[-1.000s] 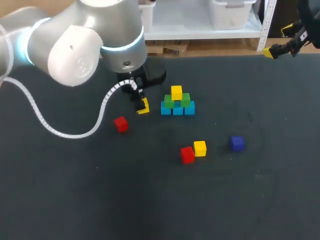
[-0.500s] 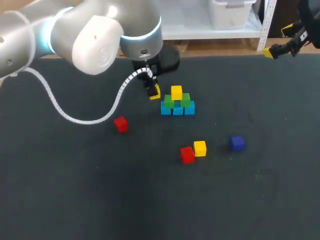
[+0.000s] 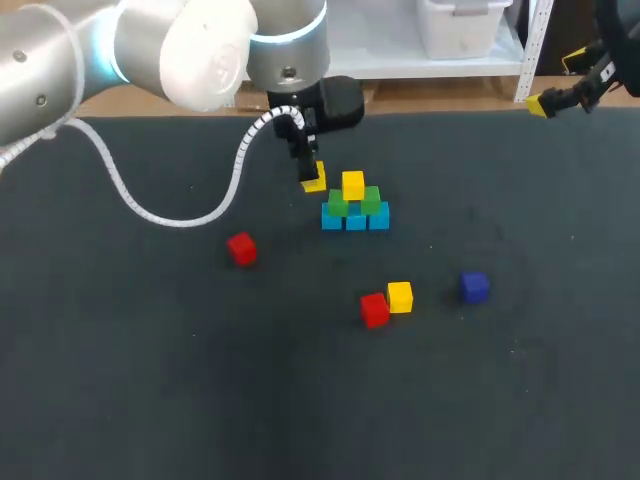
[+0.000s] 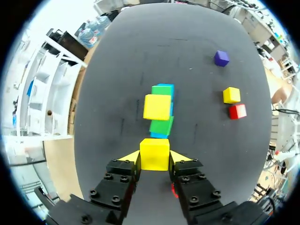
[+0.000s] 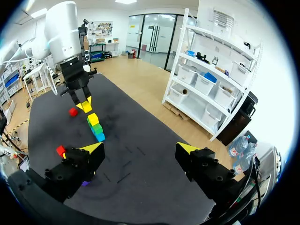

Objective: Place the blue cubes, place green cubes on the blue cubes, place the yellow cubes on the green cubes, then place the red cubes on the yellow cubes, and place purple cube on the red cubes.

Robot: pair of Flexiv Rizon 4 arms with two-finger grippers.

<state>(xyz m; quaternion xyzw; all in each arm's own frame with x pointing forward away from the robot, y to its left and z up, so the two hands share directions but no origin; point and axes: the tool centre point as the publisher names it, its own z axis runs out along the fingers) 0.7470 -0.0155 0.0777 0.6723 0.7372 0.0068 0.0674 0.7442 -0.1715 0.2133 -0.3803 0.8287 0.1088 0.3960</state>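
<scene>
**Stacking of coloured cubes, yellow tier in progress.** A small yellow cube is clamped between the two yellow-tipped fingers of the left hand. It is held off the desk, just beside the stack at its left. The stack is formed of a row of three light-blue cubes on the dark desk. Two green cubes are set on them, and a single yellow cube sits on the green tier.

The blue and green tiers are judged complete, the yellow tier only begun, and the red and purple tiers not started. Yet to be placed are:
- the held cube;
- a loose yellow cube and a red cube, close together on the robot's side of the stack;
- a second red cube, to the stack's left;
- a purple cube, to its right.

The right hand is shown with fingers apart and empty, well apart from the stack.
</scene>
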